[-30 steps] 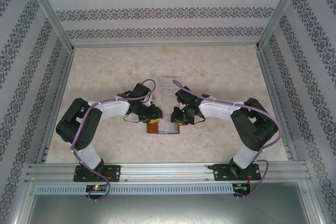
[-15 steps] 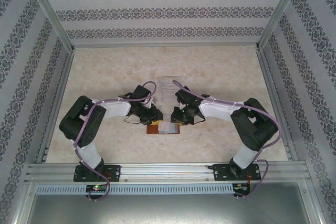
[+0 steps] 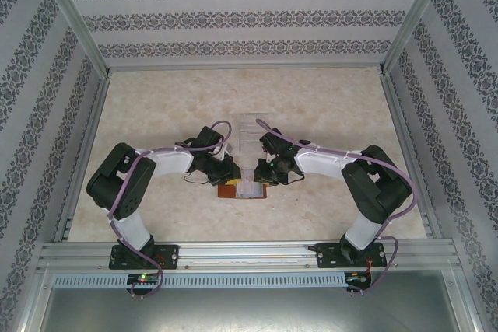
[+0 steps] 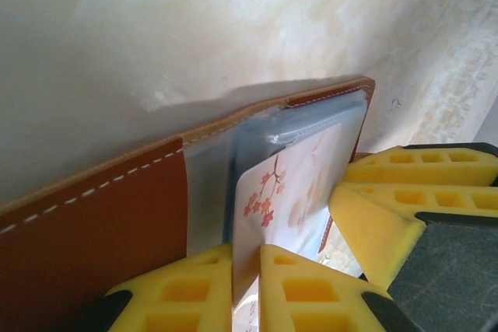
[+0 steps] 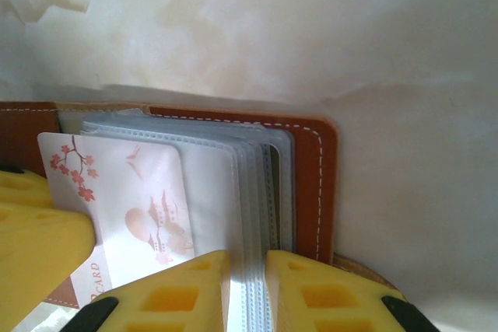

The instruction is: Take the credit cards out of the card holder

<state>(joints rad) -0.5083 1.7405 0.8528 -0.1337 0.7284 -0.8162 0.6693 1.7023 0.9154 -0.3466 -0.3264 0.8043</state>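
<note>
Right now I read this as the first card partly out and nothing more. From the left side of the top view my left arm reaches in to the centre of the bench (image 3: 156, 106). There the card holder (image 3: 225, 191) lies open between the two arms, just in front of a clear plastic box (image 3: 253, 124).

In the left wrist view the left end effector (image 4: 245, 285) sits at the bottom edge of the frame. Its yellow fingers (image 4: 175, 297) are closing on a whitish credit card (image 4: 284, 188) printed with red blossom. The card's far end looks tucked under a grey-blue pocket, while its near end is out and between the fingers.

Moving right, the right wrist view has the same card at lower left and the stack of clear pockets (image 5: 249, 184) running down the middle. The right end effector (image 5: 247, 293), at bottom centre, is pinching the edge of that stack. As I judge it, this steadies the card holder by its pockets while the other side closes on the card.

So, on progress: one card is between the closing fingers and partly drawn, not yet free, and none counts as out as far as I can judge. By my reckoning I have yet to slide this one clear, set it down on the bench, and then work through the other pockets. How many of them hold cards I cannot tell, since they are edge-on to me.
</note>
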